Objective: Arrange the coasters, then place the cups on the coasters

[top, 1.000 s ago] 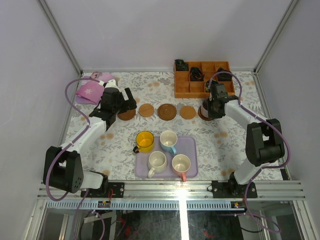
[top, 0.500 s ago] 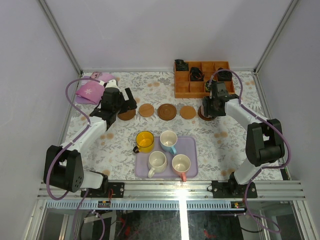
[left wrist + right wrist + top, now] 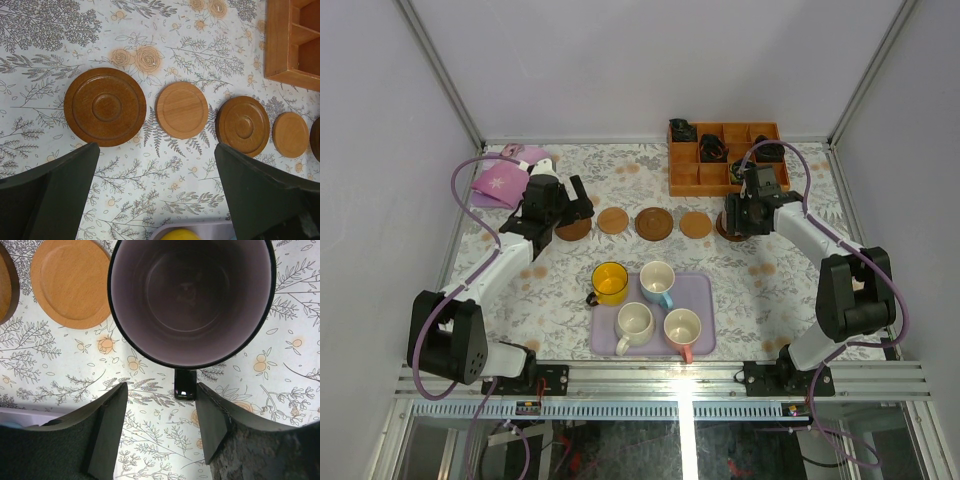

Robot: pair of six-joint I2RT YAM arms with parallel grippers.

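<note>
Four coasters lie in a row: a dark grooved one (image 3: 105, 113), a tan one (image 3: 182, 110), a second dark one (image 3: 243, 126) and a small tan one (image 3: 290, 134). My left gripper (image 3: 157, 165) hangs open above the row's left end (image 3: 573, 229), holding nothing. The greyish-purple cup (image 3: 192, 295) stands upright on a fifth dark coaster (image 3: 724, 233) at the right end. My right gripper (image 3: 161, 405) is open just in front of the cup, with the cup's dark handle (image 3: 185, 384) free between the fingers. The light blue (image 3: 658, 281), cream (image 3: 634, 325) and pink (image 3: 682, 328) cups stand on the lavender tray (image 3: 705, 292), and the yellow cup (image 3: 610, 282) at its left edge.
An orange-brown compartment box (image 3: 725, 160) with dark items stands at the back right, close behind the right gripper. A pink cloth (image 3: 500, 181) lies at the back left. The floral table cover (image 3: 770, 280) spreads to metal frame posts at the sides.
The right gripper has opened and let go of the greyish-purple cup, which stays on its coaster; the gripper has drawn back slightly. The left arm has not moved.
</note>
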